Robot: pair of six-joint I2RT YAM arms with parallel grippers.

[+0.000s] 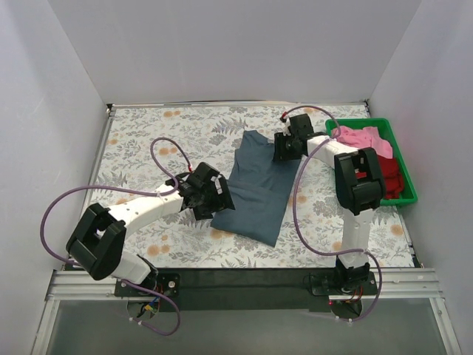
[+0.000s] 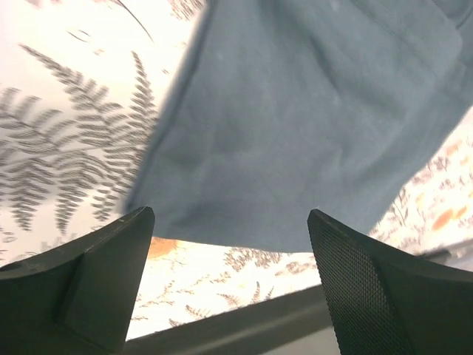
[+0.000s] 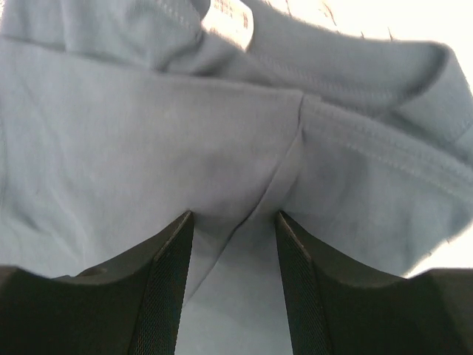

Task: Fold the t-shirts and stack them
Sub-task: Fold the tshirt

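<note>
The slate blue-grey t-shirt (image 1: 259,185) lies folded into a long strip on the patterned table. My left gripper (image 1: 211,194) is at its near left edge. In the left wrist view that gripper (image 2: 230,214) stands wide open with nothing between its fingers, and the shirt's (image 2: 295,111) hem lies just beyond the tips. My right gripper (image 1: 284,148) is over the shirt's far right corner. In the right wrist view its jaws (image 3: 235,214) stand apart over the cloth (image 3: 148,133), with a crease running between them. The pink t-shirt (image 1: 362,138) and the dark red t-shirt (image 1: 390,181) lie in the bin.
A green plastic bin (image 1: 408,196) sits at the table's right edge. White walls close in the left, back and right sides. The black rail (image 1: 244,285) that carries both arm bases runs along the near edge. A white neck label (image 3: 229,18) shows on the shirt.
</note>
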